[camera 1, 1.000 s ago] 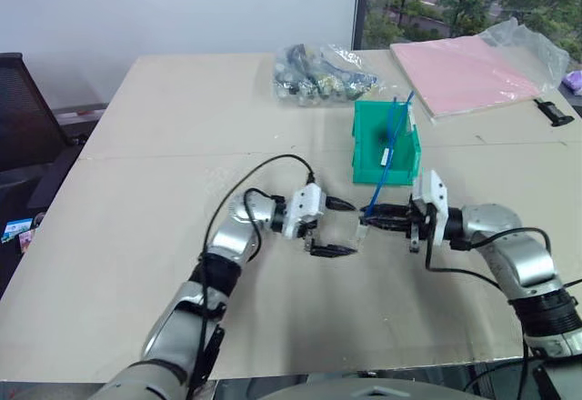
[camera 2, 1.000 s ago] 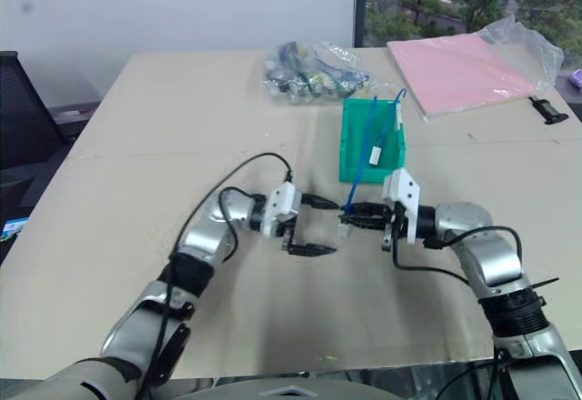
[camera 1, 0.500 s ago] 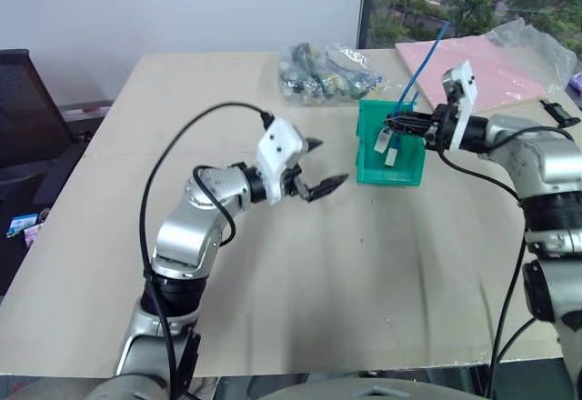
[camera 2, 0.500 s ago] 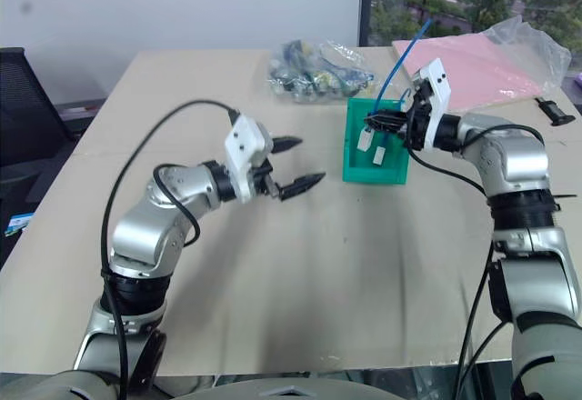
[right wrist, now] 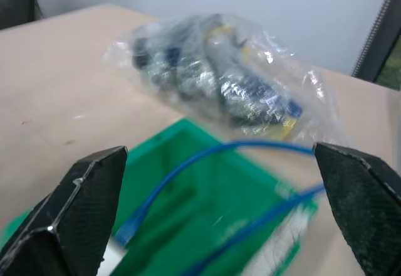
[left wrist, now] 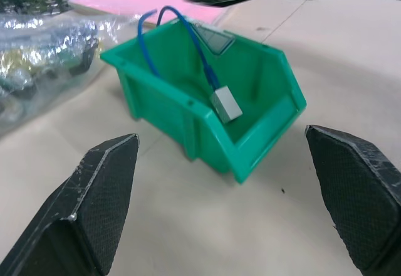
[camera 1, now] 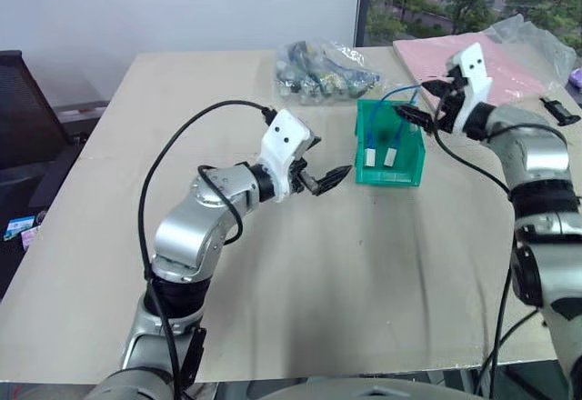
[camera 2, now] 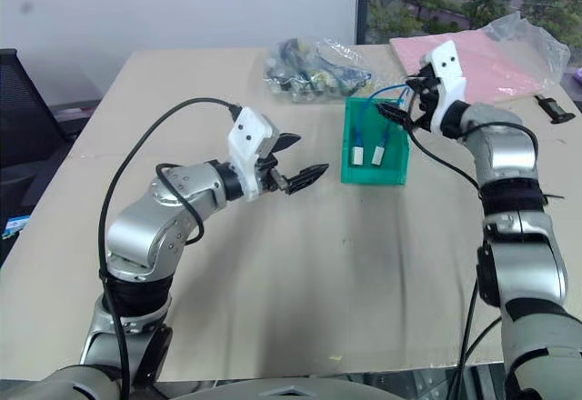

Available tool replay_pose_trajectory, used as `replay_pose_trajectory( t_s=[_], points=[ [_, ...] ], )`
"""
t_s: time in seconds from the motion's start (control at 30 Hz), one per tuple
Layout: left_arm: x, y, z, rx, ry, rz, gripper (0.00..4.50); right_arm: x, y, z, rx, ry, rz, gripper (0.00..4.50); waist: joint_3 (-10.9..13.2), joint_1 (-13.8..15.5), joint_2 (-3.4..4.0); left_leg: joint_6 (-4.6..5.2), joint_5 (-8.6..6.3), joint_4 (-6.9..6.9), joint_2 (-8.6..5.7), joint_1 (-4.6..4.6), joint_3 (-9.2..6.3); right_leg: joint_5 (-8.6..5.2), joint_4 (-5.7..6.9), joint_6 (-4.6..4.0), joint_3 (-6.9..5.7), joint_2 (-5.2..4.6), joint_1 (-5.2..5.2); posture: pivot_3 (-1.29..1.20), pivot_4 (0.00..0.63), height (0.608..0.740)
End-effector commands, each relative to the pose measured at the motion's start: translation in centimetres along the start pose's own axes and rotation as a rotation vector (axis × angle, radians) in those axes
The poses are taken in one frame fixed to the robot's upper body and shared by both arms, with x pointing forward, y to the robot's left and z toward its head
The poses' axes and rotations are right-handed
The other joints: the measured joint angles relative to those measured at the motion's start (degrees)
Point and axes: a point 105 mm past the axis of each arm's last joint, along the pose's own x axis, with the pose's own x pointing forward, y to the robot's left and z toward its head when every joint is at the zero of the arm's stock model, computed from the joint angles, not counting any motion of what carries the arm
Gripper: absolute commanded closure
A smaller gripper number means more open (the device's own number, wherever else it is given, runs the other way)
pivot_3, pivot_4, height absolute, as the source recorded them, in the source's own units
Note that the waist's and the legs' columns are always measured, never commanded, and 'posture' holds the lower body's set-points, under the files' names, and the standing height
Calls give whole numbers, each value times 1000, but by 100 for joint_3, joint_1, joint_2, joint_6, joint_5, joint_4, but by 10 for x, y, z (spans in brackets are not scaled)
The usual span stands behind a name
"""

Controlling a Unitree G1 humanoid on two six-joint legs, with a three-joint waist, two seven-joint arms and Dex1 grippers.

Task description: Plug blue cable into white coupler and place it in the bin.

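Observation:
The green bin (camera 1: 407, 175) stands on the table right of centre. The blue cable (left wrist: 182, 35) loops inside it and arcs over its rim. Its end carries the white coupler (left wrist: 225, 105). From the head, two small white blocks (camera 1: 370, 156) hang side by side in the bin. Above the bin's back right corner my right gripper (camera 1: 420, 102) is open with nothing held, and the cable (right wrist: 250, 147) lies loose below it. To the left of the bin, my left gripper (camera 1: 321, 161) is raised off the table and open, pointing at the bin.
A clear bag of parts (camera 1: 323, 71) lies just behind the bin. A pink folder in plastic wrap (camera 1: 500, 55) and a small black object (camera 1: 556, 114) are at the back right. A black chair (camera 1: 23, 109) stands off the table's left edge.
My right gripper carried the cable and coupler from the table's middle up to the bin, then opened; the cable now rests in the bin. My left arm rose and stayed open.

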Motion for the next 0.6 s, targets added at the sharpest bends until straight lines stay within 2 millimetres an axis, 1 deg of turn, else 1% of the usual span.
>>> replay_pose_trajectory(
  t_s=[0.03,0.13,0.2,0.23,0.27,0.3,0.33,0.43,0.5,0.6],
  points=[
    [-15,1,-5,39,-20,39,99,-33,24,9,-16,-73,79,43,1,-12,2,0,-1,1,0,1,3,0,3,0,9,3,-1,0,150,728],
    [-33,5,-24,9,-19,105,99,-67,53,-15,19,-65,158,43,1,-24,5,1,-1,-2,4,3,11,0,8,0,21,4,-8,0,150,728],
    [-43,4,-35,-23,-25,133,99,-86,68,-34,29,-7,209,43,3,-29,8,2,-2,-7,8,6,16,0,5,0,25,6,-8,0,150,728],
    [-49,0,-41,-59,-27,123,99,-96,73,-46,37,17,228,43,4,-26,10,2,-2,-4,10,9,22,0,8,0,29,8,-8,0,150,728],
    [-55,-4,-53,-53,3,120,99,-105,77,-59,44,45,242,43,4,-21,10,3,-2,-4,11,10,26,0,7,0,34,8,-8,0,150,728],
    [-60,-8,-62,-35,28,115,99,-112,78,-70,52,73,239,43,4,-21,10,5,-4,-4,11,15,30,-1,6,0,37,8,-4,0,150,728],
    [-66,-13,-73,-45,53,105,99,-119,79,-82,67,97,231,43,4,-19,10,27,-17,-3,12,22,38,-1,5,-1,43,8,1,0,150,728],
    [-76,-23,-94,-93,84,103,99,-133,81,-111,85,161,211,43,5,14,11,30,-18,1,15,29,61,5,5,-10,60,8,2,0,150,728],
    [-79,-28,-99,-117,83,104,99,-138,82,-124,79,187,205,43,5,57,11,31,-18,9,15,29,73,10,5,-15,71,8,2,0,150,728],
    [-81,-31,-104,-133,79,122,99,-140,83,-130,74,184,198,43,5,97,11,31,-18,16,16,32,84,17,3,-21,87,11,2,0,150,728]
  ],
)
